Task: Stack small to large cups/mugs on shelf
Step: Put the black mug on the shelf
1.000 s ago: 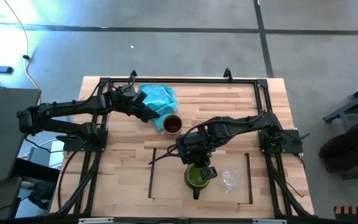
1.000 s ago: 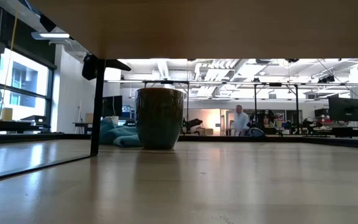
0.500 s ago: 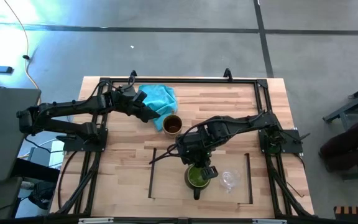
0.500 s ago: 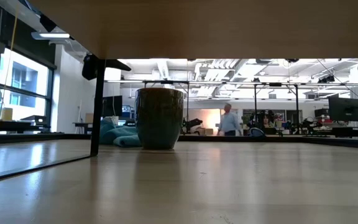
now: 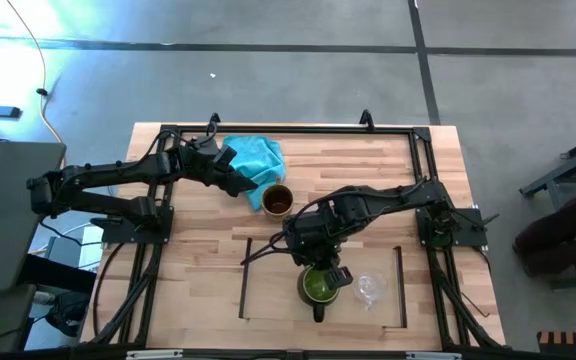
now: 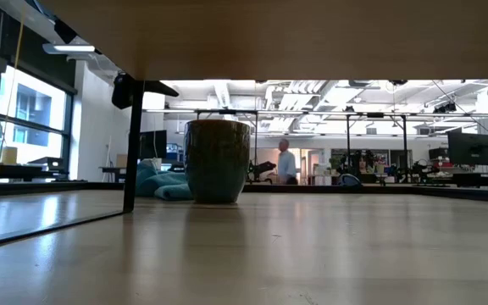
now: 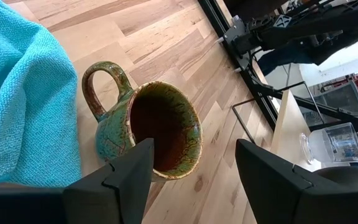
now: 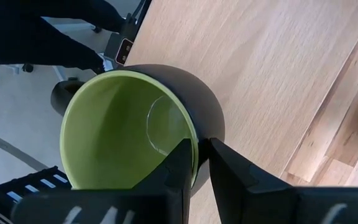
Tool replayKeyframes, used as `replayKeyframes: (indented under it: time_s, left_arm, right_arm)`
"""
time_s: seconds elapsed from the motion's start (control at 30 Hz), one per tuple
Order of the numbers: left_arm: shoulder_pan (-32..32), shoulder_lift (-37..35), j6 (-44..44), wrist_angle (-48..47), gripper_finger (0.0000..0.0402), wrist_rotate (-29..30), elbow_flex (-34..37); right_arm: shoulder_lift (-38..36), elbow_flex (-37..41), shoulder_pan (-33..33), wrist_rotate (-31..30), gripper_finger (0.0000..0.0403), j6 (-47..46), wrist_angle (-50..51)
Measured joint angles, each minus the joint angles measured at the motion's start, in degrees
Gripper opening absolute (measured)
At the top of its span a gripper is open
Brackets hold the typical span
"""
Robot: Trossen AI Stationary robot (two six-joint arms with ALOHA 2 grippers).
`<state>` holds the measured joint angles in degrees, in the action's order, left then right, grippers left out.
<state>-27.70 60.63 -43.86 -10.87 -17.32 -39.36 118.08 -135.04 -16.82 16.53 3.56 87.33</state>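
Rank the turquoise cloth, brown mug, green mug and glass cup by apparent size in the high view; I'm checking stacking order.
1. turquoise cloth
2. green mug, pinched at its rim by the right gripper, and brown mug, beside the left gripper: too alike to rank
3. glass cup

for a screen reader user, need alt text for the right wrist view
The right gripper is shut on the rim of the green mug, one finger inside, one outside. The mug stands on the pale wooden shelf.

two dark jointed arms, black cables
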Motion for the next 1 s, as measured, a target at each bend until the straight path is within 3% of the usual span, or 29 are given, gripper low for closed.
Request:
replayKeyframes:
  time_s: [1.0]
  left_arm:
    - [0.0, 0.0, 0.0, 0.0, 0.0215, 0.0, 0.0]
  right_arm:
    - [0.1, 0.1, 0.7, 0.3, 0.0057, 0.4, -1.0]
